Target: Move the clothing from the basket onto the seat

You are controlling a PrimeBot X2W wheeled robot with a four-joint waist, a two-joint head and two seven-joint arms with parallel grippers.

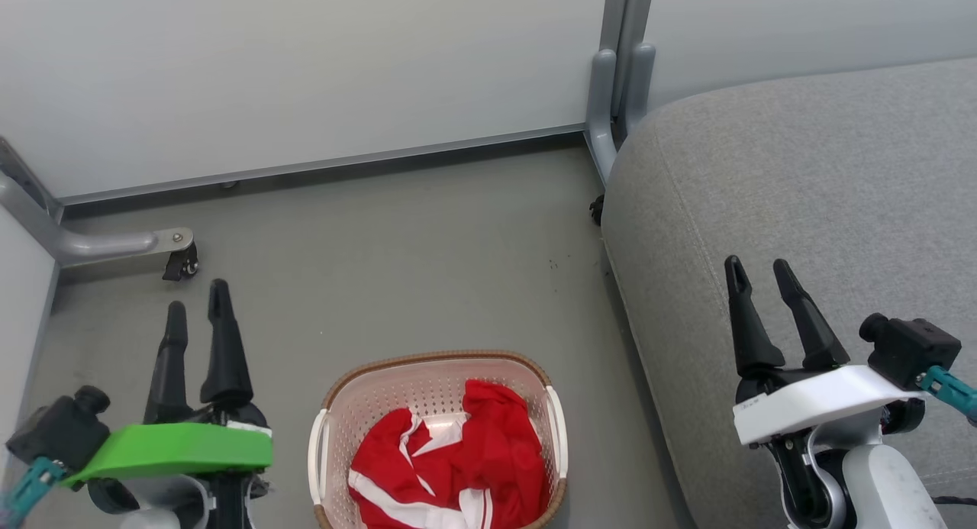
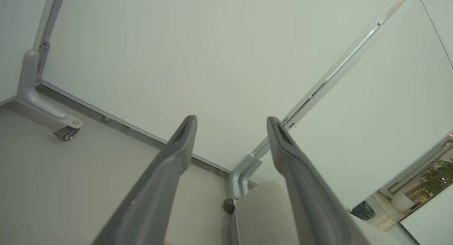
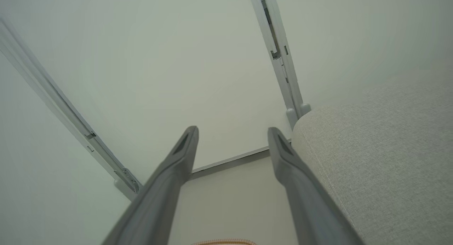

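Note:
Crumpled red clothing (image 1: 458, 460) with white bands lies inside the cream basket (image 1: 333, 426), which stands on the floor at the bottom centre of the head view; its brown rim (image 3: 224, 242) peeks in at the right wrist view's bottom edge. The light grey seat (image 1: 809, 208) fills the right side and shows as seat (image 3: 382, 156) and seat (image 2: 263, 216). My left gripper (image 1: 198, 294) is open and empty, left of the basket. My right gripper (image 1: 759, 266) is open and empty above the seat's near part. The same open fingers show as left gripper (image 2: 231, 119) and right gripper (image 3: 233, 130).
Pale partition walls (image 1: 305, 71) close off the back and left. A grey foot with a caster (image 1: 180, 262) juts out at the left, and a grey post (image 1: 620, 79) with a small wheel stands at the seat's back corner. Grey floor (image 1: 412, 254) lies beyond the basket.

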